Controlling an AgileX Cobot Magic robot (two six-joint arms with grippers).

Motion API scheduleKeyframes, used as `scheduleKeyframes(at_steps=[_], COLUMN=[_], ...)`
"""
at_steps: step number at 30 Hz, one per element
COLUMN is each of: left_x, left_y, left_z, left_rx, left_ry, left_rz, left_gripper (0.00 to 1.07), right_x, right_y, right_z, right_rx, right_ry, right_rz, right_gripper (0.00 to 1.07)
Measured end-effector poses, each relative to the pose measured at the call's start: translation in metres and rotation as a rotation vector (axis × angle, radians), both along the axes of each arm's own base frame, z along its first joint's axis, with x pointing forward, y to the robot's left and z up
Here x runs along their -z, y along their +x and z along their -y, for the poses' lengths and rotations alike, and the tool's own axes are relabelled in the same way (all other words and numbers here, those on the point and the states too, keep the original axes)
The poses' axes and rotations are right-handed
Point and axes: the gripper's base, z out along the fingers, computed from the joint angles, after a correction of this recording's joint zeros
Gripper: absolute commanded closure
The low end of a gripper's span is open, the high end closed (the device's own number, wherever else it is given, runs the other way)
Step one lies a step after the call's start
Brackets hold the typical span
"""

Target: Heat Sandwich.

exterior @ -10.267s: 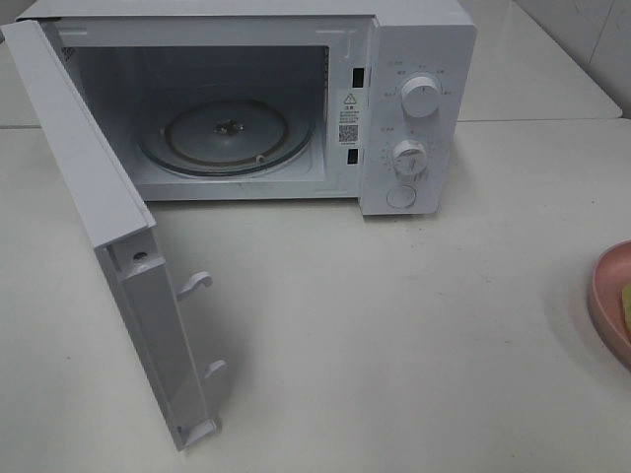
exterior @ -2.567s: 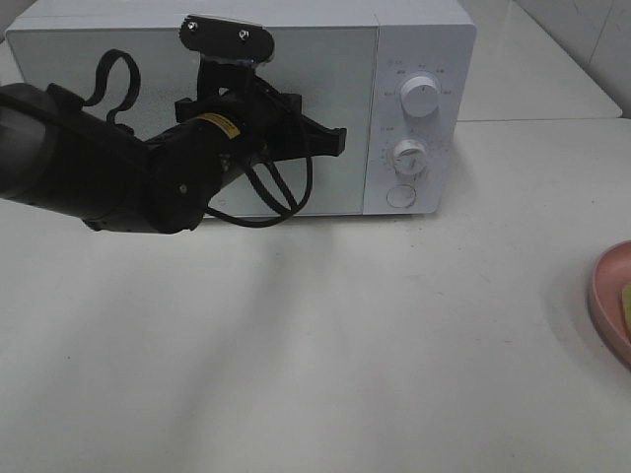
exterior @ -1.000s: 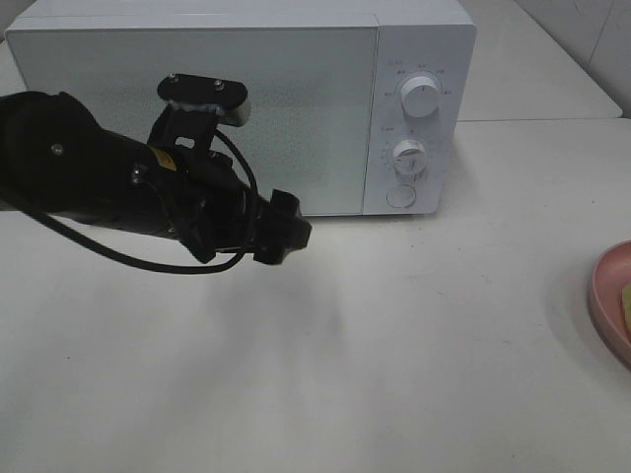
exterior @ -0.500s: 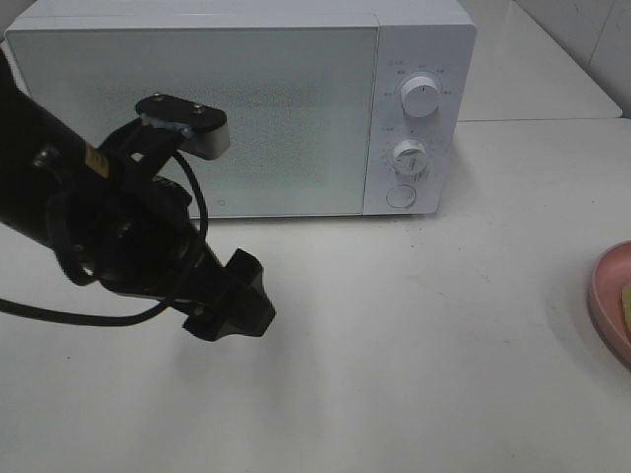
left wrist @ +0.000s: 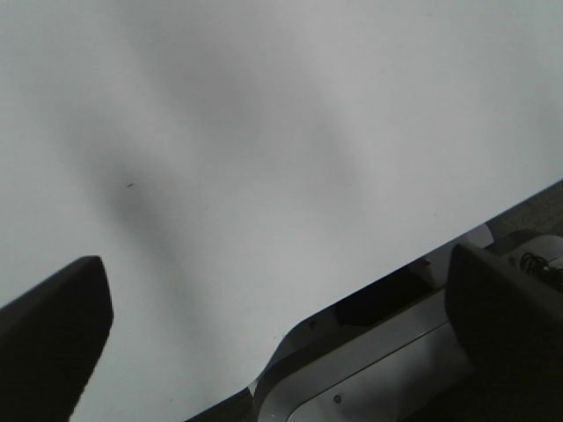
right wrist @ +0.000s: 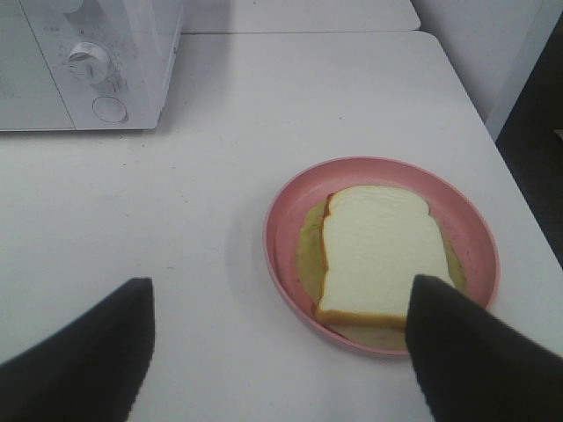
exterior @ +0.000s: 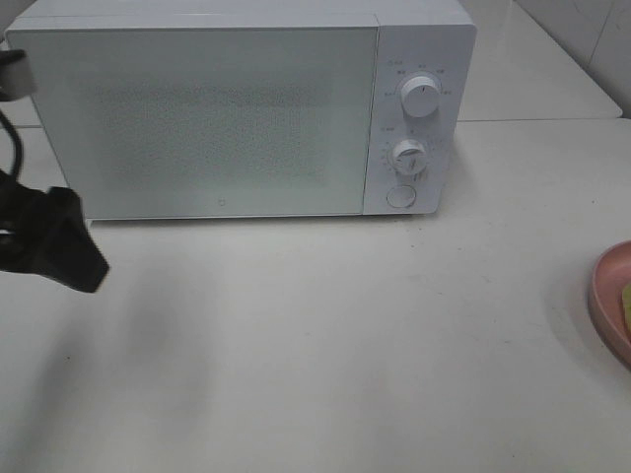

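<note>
Pink plate holds the sandwich beside a closed microwave; both the left gripper and right gripper gape wide, empty.

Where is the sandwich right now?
The sandwich lies on the pink plate on the table, at the exterior high view's far right edge, right of the closed microwave; the right gripper hovers open above it.

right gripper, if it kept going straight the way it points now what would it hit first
Most likely the sandwich on the pink plate, centred ahead of the open right gripper; depth is uncertain.
</note>
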Motion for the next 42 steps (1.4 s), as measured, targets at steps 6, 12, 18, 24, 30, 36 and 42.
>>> scheduleKeyframes(at_steps=[6,12,18,24,30,36,42], left_x=[-0.015,-0.033,-0.036,-0.024,-0.013,-0.011,-0.021], left_y=[-0.007,-0.027,-0.048,-0.08,-0.118,-0.148,-0.183], left_z=[-0.049,-0.079,-0.082,-0.082,-0.082,-0.085,-0.091], left_rx=[-0.159,-0.291,-0.297,-0.301,-0.331,-0.381,-0.477], left_ry=[0.041,0.063,0.073,0.074,0.059,0.06,0.051], left_rz=[-0.015,-0.018,0.009,0.038,0.163,0.306,0.531], left_gripper=[0.08,0.08,0.08,0.08,0.08,0.08,0.08], right_x=[0.0,0.0,0.0,0.0,0.0,0.0,0.0], right_y=[0.0,0.0,0.0,0.0,0.0,0.0,0.0], right_z=[0.0,0.0,0.0,0.0,0.0,0.0,0.0], right_rx=[0.0,0.0,0.0,0.0,0.0,0.0,0.0], right_ry=[0.0,0.0,0.0,0.0,0.0,0.0,0.0], right_rz=[0.0,0.0,0.0,0.0,0.0,0.0,0.0], right_gripper=[0.31,0.31,0.31,0.31,0.31,0.31,0.31])
